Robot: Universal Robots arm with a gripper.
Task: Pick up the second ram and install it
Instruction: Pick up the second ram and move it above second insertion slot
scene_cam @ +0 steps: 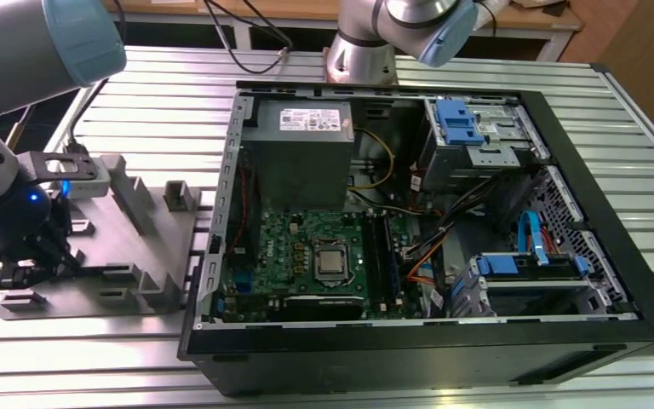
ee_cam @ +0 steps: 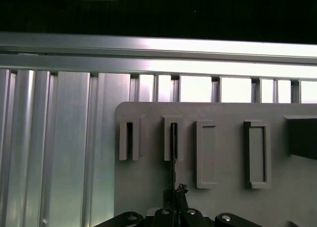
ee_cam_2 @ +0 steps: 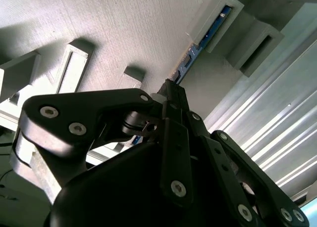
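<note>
In both wrist views the second ram is a thin dark stick with a blue-tinted edge. It stands on edge, its far end in a slotted post of the grey holder tray. My gripper is shut on the stick's near end, its black fingertips pressed on both flat sides. In the exterior view the gripper hangs low over the tray at the exterior view's left. It is well apart from the open computer case.
The case lies open on the ribbed aluminium table, with the motherboard, its memory slots and the grey power supply exposed. Several grey upright posts stand on the tray. A second robot's base stands behind the case.
</note>
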